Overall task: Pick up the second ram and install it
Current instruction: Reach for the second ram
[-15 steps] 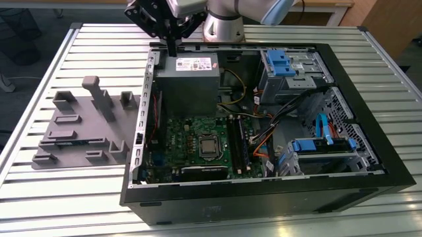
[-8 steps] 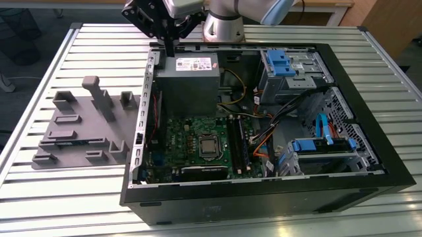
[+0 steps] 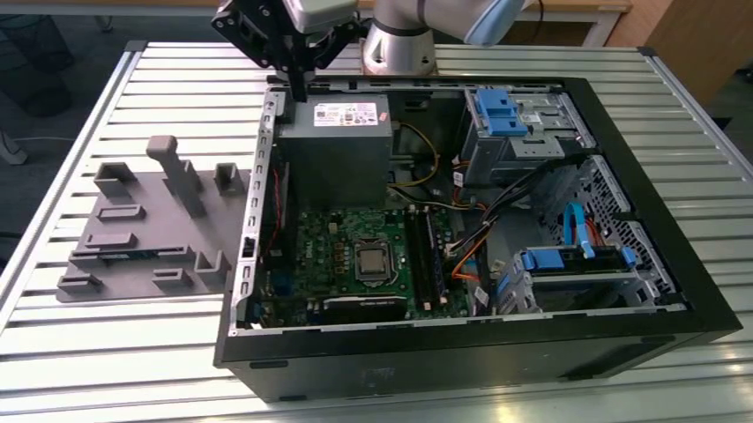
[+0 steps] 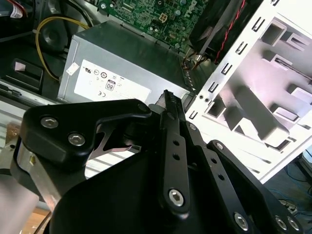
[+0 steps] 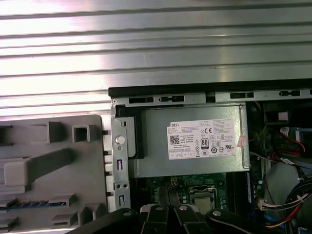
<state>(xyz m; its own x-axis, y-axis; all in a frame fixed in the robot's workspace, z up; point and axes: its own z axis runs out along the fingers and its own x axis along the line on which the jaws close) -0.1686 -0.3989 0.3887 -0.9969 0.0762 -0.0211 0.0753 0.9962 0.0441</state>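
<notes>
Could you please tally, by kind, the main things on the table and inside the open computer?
Computer case: 1
Power supply: 1
Motherboard: 1
Grey tray: 1
Memory stick in the tray: 1
Total: 5

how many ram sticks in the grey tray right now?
1. A blue-green ram stick sits in a slot of the grey tray, toward the tray's near edge in the exterior view. Other slots look empty, though raised parts may hide some.

tray (image 3: 118, 269): exterior view's left of case (image 3: 471, 357) | power supply (image 3: 335, 154): inside case | second ram (image 5: 29, 204): seemingly in tray
</notes>
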